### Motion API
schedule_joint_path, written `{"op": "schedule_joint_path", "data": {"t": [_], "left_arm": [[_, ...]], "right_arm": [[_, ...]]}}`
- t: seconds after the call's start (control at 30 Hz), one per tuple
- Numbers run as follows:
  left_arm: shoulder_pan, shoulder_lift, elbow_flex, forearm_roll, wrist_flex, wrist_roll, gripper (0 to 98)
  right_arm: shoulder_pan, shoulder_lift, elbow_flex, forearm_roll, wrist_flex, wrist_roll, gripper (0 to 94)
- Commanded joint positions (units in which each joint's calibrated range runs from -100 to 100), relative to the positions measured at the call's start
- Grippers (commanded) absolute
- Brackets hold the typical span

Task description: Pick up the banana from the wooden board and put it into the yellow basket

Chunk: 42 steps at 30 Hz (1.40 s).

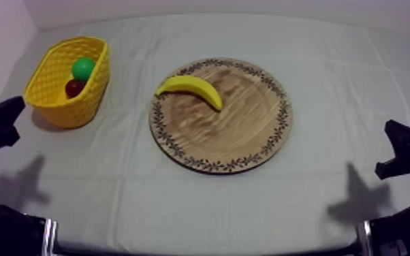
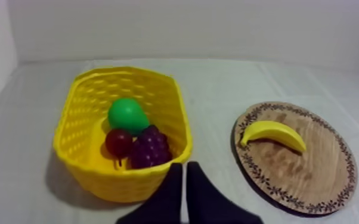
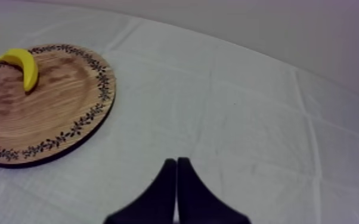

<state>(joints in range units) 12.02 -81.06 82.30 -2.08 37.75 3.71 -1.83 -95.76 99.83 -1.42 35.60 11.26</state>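
**START CONDITION: BANANA ON BOARD, BOTH GRIPPERS EMPTY**

The banana [image 1: 191, 88] is located on the wooden board [image 1: 228, 136], in the board's 10 to 11 o'clock sector, with one end reaching the patterned rim. It lies flat on its side, so both flanks are exposed to a descent from above.

The yellow basket [image 1: 71, 109] is set at about 10 o'clock from the board, well apart from it, on the left arm's side. A green fruit [image 2: 127, 114], a small red fruit [image 2: 118, 142] and a bunch of grapes [image 2: 149, 148] are already contained in it. They are grouped toward the board side, and free floor is judged to be left on the far side.

The left gripper [image 2: 185, 168] is moving just short of the basket's near wall. Its fingers are pressed together into a narrow wedge, with nothing between them. The right gripper [image 3: 176, 162] is likewise closed and empty, over bare cloth at 3 to 4 o'clock from the board.

The pick is judged not yet begun. The left arm is judged better placed, since banana and basket both lie toward its side. The fingers must be parted before any descent.
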Motion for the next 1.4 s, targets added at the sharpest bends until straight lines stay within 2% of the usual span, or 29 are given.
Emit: {"op": "schedule_joint_path", "data": {"t": [0.0,0.23,0.37,0.67,0.9,1.0,1.07,1.37], "left_arm": [[0.49,11.67,-10.76,0.08,3.65,-0.56,0.0],[2.82,31.31,-33.39,0.82,16.8,-2.14,0.0],[5.67,41.88,-44.97,0.9,24.23,-2.4,0.0],[13.72,63.17,-64.68,0.55,34.71,-1.17,0.0],[19.23,76.31,-76.78,0.39,40.54,0.34,0.0],[20.77,81.6,-80.15,0.46,42.24,4.71,0.0],[21.29,84.7,-81.39,0.85,42.89,6.51,0.0],[21.53,93.03,-83.41,2.78,44.03,8.16,0.0]], "right_arm": [[-0.01,0.0,0.05,-0.02,0.04,-0.02,0.2],[-0.01,0.0,0.05,-0.02,0.04,0.0,0.2],[-0.01,0.0,0.05,-0.02,0.04,0.0,0.2],[-0.01,0.0,0.05,-0.02,0.04,0.0,0.2],[-0.01,0.0,0.05,-0.02,0.04,0.0,0.2],[-0.01,0.0,0.05,-0.02,0.04,0.0,0.2],[-0.01,0.0,0.05,-0.02,0.04,0.0,0.2],[-0.01,0.0,0.05,-0.02,0.04,0.0,0.2]]}}
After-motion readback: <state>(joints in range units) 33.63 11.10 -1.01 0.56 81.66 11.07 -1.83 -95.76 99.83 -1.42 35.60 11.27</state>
